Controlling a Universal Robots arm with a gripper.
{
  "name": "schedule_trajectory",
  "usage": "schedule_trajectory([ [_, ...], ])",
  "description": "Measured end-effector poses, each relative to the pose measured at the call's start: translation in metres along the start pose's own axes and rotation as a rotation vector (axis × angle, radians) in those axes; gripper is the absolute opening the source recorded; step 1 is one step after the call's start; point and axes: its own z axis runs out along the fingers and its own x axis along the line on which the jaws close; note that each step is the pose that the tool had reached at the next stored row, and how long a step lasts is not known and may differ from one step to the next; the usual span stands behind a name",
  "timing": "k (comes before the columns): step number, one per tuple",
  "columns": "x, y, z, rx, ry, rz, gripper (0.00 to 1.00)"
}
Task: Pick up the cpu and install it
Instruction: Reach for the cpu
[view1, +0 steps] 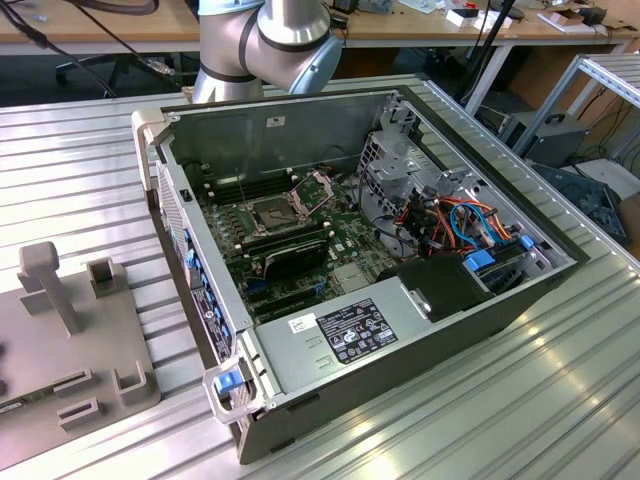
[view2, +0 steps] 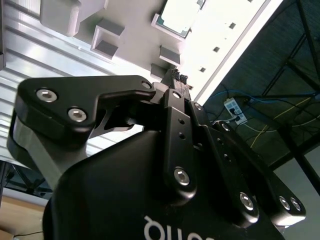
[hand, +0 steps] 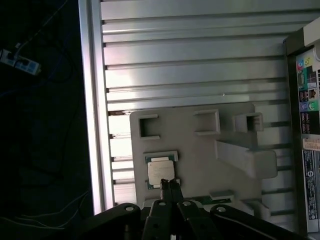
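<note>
So the two wrist views give us the interesting bit. In the first wrist view the gripper (hand: 167, 184) has its two fingertips pressed together with nothing between them, and they sit right over one edge of the cpu (hand: 160, 171). We can't tell if they're actually touching it. The cpu lies flat, silver top up, in a square pocket of the grey holder plate (hand: 200, 150), which also carries a few other bracket-shaped pockets and a slanted post. The second wrist view looks along the gripper body from behind, with the same closed tips pointing toward the chip in its pocket.

The exterior view gives us what the wrist cameras don't: the inside of the open computer case (view1: 270, 125). It also catches the arm (view1: 270, 40) rising behind the case, with the holder plate off to the exterior view's left.

Everything sits on a ribbed aluminium table (hand: 200, 50). Past its edge the floor is dark, with a power strip (hand: 12, 57) and loose cables lying on it. Wooden benches (view1: 100, 30) run along the back of the room.

Inside the case, the socket (view1: 272, 210) on the board is bare and its hinged metal frame (view1: 316, 183) is flipped up. A silver power supply (view1: 340, 335) sits along the near side, and a bundle of orange and blue cables (view1: 465, 220) sits toward the exterior view's right.
</note>
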Motion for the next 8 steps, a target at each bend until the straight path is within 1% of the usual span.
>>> schedule_trajectory([
  [5, 0.0014, -0.0031, 0.0027, 0.0002, 0.0007, 0.000, 0.11],
  [8, 0.0019, -0.0035, 0.0032, 0.0004, 0.0009, 0.000, 0.11],
])
